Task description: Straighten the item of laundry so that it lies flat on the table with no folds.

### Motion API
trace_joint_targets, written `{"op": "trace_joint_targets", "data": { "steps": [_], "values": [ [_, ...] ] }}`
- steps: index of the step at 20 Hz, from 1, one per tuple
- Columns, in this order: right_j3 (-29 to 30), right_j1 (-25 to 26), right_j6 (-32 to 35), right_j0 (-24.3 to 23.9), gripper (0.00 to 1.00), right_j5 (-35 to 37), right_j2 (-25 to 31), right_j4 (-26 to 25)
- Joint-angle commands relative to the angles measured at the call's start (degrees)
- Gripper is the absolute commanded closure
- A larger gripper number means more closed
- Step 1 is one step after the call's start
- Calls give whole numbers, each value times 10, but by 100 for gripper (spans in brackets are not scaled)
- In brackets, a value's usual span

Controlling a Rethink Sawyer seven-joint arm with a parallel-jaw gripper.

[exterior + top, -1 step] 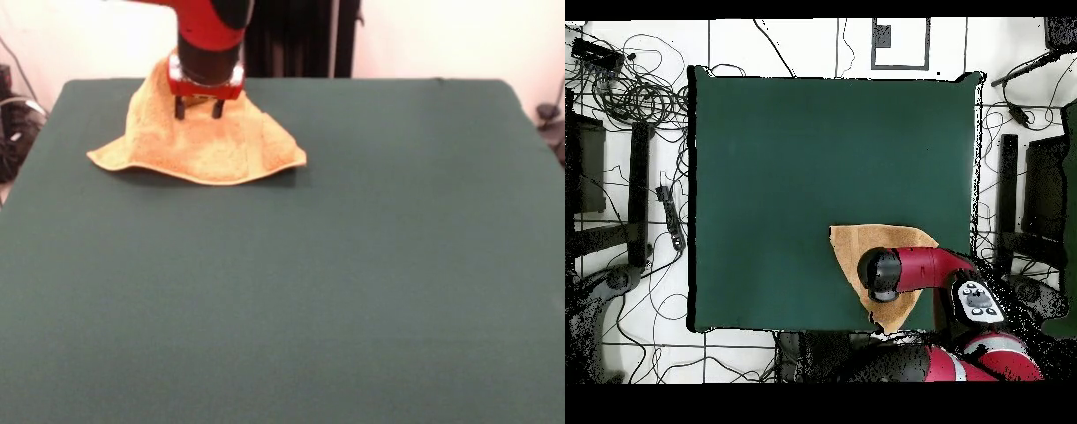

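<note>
From the front, the claw is pinching the orange towel and lifting its middle like a tent near the green tabletop's far left corner. From above, the red arm is covering most of the towel.

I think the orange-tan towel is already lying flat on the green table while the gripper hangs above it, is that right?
Not quite. The towel is not flat: the front view shows it pulled up into a peak at the gripper, with only its lower edges resting on the green table. The rest stands.
</note>
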Motion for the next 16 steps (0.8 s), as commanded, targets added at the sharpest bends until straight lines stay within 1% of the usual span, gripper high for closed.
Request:
{"op": "trace_joint_targets", "data": {
  "steps": [1, 4, 6, 8, 9, 12, 16],
  "values": [
    [-126, 184, 19, -13, 0, -159, 99, -8],
    [-121, 181, 34, -11, 0, -158, 106, -2],
    [-125, 184, 53, 6, 0, -171, 101, -3],
    [-135, 182, 88, 37, 0, -176, 87, 1],
    [-137, 180, 102, 44, 0, -173, 86, 10],
    [-132, 170, 127, 46, 0, -162, 98, 51],
    [-125, 164, 145, 45, 0, -165, 105, 82]
  ]
}}
